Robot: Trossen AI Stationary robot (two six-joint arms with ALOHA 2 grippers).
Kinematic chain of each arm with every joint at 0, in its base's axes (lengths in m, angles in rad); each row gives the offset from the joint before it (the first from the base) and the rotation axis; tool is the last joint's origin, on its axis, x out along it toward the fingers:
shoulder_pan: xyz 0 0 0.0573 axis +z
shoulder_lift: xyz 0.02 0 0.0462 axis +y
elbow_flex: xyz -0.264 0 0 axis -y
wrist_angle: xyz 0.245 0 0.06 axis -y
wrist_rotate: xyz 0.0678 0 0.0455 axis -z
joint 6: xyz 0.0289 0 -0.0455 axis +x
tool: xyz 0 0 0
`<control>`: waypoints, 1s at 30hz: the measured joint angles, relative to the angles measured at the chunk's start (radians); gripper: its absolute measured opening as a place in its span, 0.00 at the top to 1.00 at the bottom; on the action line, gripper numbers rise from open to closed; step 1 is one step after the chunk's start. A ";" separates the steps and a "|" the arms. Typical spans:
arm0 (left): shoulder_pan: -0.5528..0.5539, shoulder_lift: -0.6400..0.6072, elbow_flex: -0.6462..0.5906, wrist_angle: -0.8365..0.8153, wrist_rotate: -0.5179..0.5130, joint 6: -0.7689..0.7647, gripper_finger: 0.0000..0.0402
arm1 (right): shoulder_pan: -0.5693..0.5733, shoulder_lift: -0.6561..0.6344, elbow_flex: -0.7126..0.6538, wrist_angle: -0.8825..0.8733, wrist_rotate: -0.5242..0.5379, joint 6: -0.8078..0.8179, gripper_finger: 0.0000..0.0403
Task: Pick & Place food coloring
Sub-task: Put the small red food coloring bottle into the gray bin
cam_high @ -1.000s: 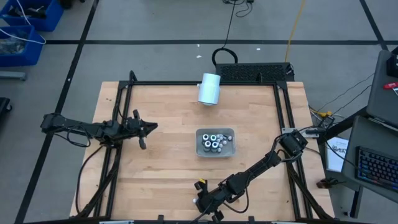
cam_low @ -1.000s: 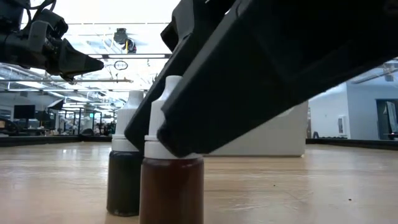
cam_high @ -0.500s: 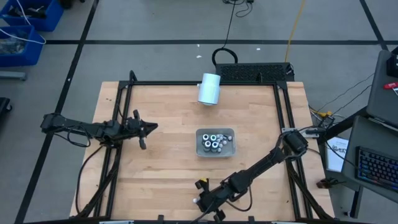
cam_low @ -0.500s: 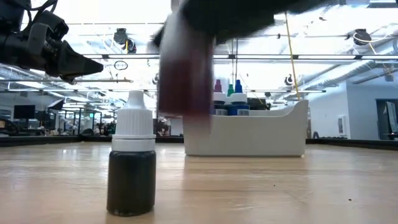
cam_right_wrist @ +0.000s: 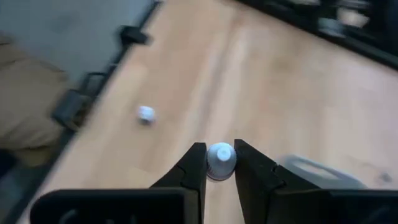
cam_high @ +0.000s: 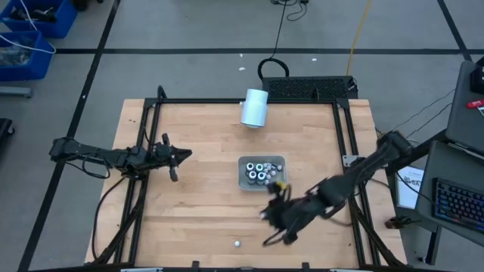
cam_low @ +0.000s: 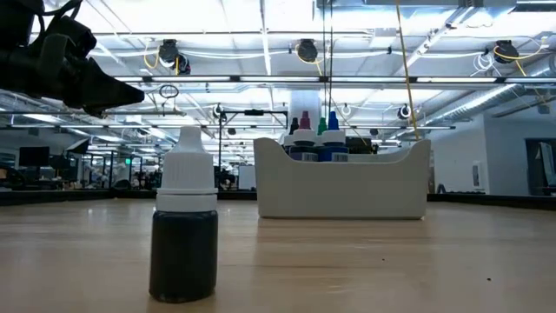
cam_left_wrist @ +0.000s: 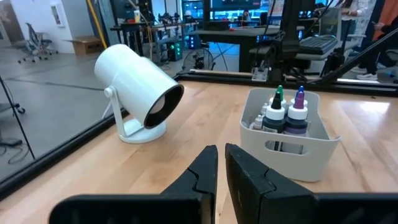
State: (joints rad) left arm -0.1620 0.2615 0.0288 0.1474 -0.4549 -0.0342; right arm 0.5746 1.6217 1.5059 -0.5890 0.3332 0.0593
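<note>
Wooden table [cam_high: 197,151], bare across most of its top. White cylinder [cam_high: 255,107] lying on its side near far edge, on a small stand per left wrist view [cam_left_wrist: 140,93]; not part of the job.

Grey tray [cam_high: 280,161] at table centre, packed with food coloring bottles [cam_high: 259,172]; coloured tips poking above tray wall in low view [cam_low: 317,130]. Likely the drop-off bin, judging by how many bottles sit there upright.

Left gripper [cam_high: 181,154] parked over left half of table, well apart from tray, pointed at it. Fingers pressed together, nothing between them [cam_left_wrist: 221,165]. Idle.

Right gripper [cam_high: 274,215] between tray and near edge, just beside tray's near right corner, arm blurred. Fingers pinching a small bottle by its white cap [cam_right_wrist: 219,158], cap up, body hanging out of sight below. Cap grip presumably chosen so bottle hangs upright and drops straight into a gap among the others. Tray corner seen just beyond fingers [cam_right_wrist: 311,169].

One dark bottle with white cap [cam_low: 184,230] standing alone on table by near edge, upright, untouched; same one as white dot in high view [cam_high: 237,244] and in right wrist view [cam_right_wrist: 145,113]. Probably next pick.

Judgement: carry step, one bottle in transit, one left. Risk: slip from narrow cap, or knocking packed bottles on entry.
</note>
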 joint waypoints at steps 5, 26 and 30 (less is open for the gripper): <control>0.000 0.000 0.000 -0.042 0.000 -0.040 0.91 | -0.052 -0.164 -0.236 0.071 0.094 0.038 0.88; 0.000 0.000 0.000 -0.069 0.001 -0.102 0.91 | -0.392 -0.450 -0.818 0.441 -0.051 0.059 0.88; 0.000 0.000 0.000 -0.051 0.006 -0.069 0.91 | -0.422 -0.450 -0.818 0.447 -0.076 0.033 0.88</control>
State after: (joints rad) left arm -0.1623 0.2619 0.0288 0.0961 -0.4484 -0.1037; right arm 0.1526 1.1721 0.6880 -0.1416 0.2577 0.0928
